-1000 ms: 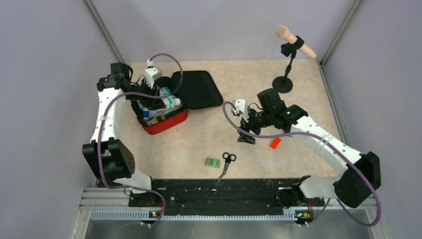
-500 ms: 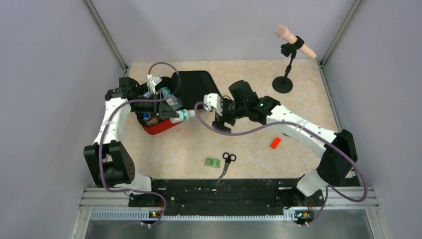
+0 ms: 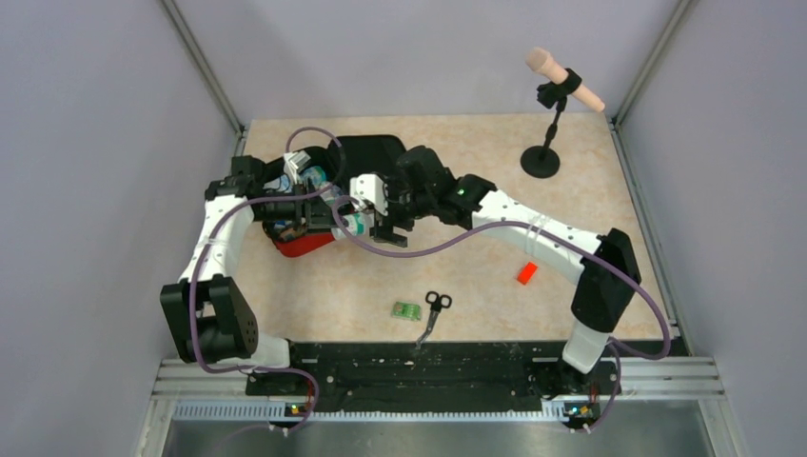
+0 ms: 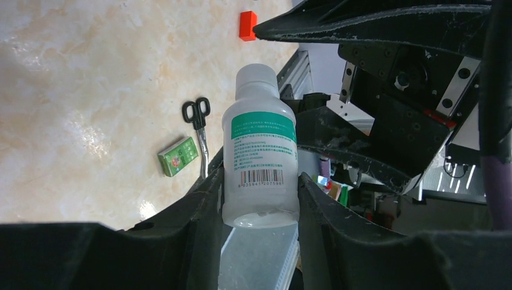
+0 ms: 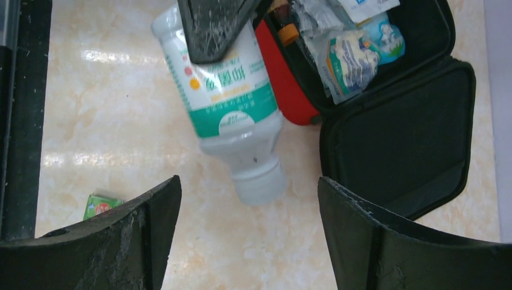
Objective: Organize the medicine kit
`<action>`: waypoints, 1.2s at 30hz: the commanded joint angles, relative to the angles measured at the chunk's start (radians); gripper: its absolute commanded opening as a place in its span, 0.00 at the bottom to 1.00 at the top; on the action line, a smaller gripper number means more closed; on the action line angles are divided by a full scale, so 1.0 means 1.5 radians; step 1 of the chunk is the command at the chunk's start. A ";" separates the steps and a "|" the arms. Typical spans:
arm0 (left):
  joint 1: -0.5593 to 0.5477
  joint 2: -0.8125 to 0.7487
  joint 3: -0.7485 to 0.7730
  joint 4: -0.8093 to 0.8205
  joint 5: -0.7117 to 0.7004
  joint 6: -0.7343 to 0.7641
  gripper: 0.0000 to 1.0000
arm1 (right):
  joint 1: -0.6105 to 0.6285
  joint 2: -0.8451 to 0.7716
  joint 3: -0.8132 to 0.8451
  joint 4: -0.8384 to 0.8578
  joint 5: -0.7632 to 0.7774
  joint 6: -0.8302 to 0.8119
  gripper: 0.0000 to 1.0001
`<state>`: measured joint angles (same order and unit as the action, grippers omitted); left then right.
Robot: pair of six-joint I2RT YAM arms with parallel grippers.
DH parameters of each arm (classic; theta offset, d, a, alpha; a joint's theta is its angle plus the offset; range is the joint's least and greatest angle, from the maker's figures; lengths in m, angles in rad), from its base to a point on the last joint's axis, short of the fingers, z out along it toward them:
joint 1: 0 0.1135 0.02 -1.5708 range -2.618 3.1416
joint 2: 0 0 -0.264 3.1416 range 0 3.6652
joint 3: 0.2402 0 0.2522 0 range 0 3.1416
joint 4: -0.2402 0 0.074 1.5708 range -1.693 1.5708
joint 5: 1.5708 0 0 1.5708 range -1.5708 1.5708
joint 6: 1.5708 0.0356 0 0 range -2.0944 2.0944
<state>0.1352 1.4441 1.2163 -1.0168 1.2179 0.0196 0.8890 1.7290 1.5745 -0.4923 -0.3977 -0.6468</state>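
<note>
The red medicine kit (image 3: 306, 244) lies open at the far left of the surface (image 3: 457, 276). Its black lid (image 5: 392, 139) lies flat beside the red half. Packets (image 5: 356, 54) fill the red half. In the top view the arms hide much of the kit.

The left gripper (image 4: 259, 184) is closed on a white bottle (image 4: 259, 151) with a green band and a white cap. One finger presses on each side of the bottle, near its bottom end. The bottle is tilted over the surface, just beside the red edge of the kit. Its cap points away from the kit.

The right gripper (image 5: 249, 184) is wide open and holds nothing. Its two fingers stand on either side of the bottle's cap and do not touch it.

Nearer the arms' bases, black scissors (image 3: 435, 307) lie just beside a small green box (image 3: 407, 310). A small red block (image 3: 526, 273) lies to their right, apart from them. A microphone (image 3: 566, 81) on a stand is at the far right corner.
</note>
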 commanded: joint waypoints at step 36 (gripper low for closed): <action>0.022 -0.063 0.005 0.052 0.046 -0.071 0.72 | 0.035 -0.017 0.066 -0.109 -0.298 -0.027 0.20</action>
<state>0.1608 1.3643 1.2179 -0.9440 1.2411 -0.1047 0.9398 1.7973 1.6493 -0.6281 -0.7059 -0.6731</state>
